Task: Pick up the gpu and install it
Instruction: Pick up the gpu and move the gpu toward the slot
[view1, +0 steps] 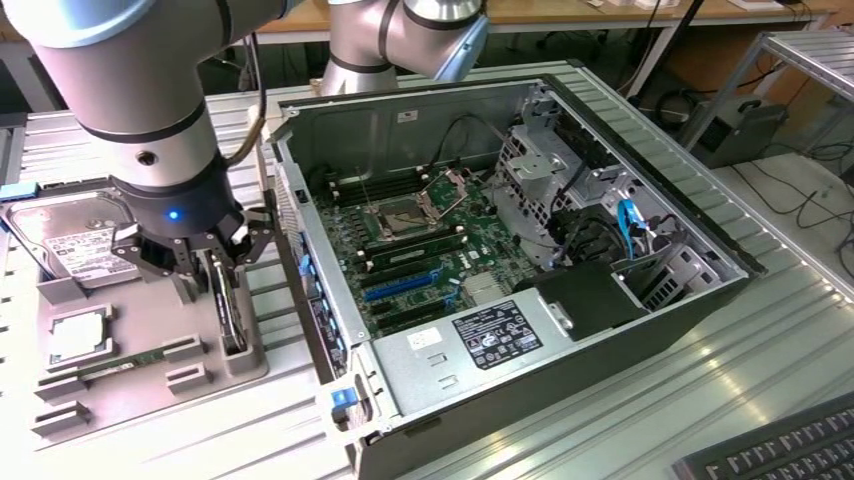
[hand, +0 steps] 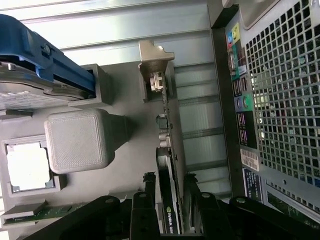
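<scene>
The gpu (view1: 232, 318) stands on its edge in a slot of the grey fixture tray (view1: 134, 300), beside the open computer case (view1: 587, 330). In the wrist view the gpu (hand: 170, 145) runs edge-on, with its silver bracket end at the tray post (hand: 156, 60). My gripper (view1: 224, 285) hangs straight over the card. Its black fingers (hand: 149, 200) straddle the card, and a slim gap shows on each side. The gripper (hand: 170, 200) looks open around the card, which rests in the tray.
The tray also holds a silver hard drive (view1: 74, 245), a processor chip (view1: 78, 335) and a green memory stick (view1: 127, 362). The case's rear panel (hand: 280, 100) stands close beside the card. The motherboard (view1: 427, 250) lies exposed inside. A keyboard (view1: 787, 450) sits at the exterior view's lower right.
</scene>
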